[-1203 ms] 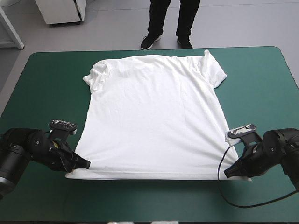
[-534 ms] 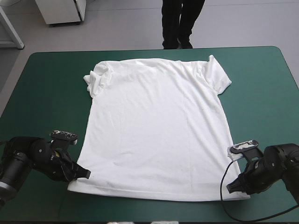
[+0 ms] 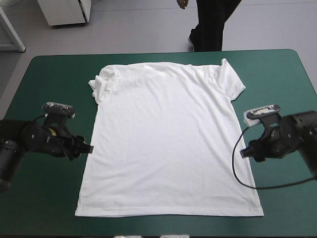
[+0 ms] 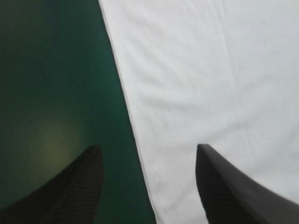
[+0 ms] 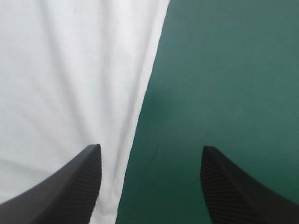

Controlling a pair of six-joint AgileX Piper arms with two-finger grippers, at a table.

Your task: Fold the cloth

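The white T-shirt [image 3: 166, 139] lies spread flat on the teal-green table [image 3: 44, 89], collar toward the far edge and hem toward the near edge. Its left sleeve is bunched; the right sleeve lies flat. My left gripper [image 3: 88, 148] is open at the shirt's left side edge, about halfway along. In the left wrist view the T-shirt [image 4: 210, 93] edge runs between the parted fingers of the left gripper [image 4: 149, 158]. My right gripper [image 3: 244, 153] stands open at the shirt's right side edge. The right wrist view shows the T-shirt [image 5: 70, 84] edge between the parted fingers of the right gripper [image 5: 152, 156]. Neither holds anything.
Bare teal-green cover [image 3: 282, 79] shows on both sides of the shirt and in a narrow strip along the near edge.
Both grippers were shut on the hem corners; they have let go, opened, and moved away from the near edge up along the shirt's sides. The hem now lies flat.
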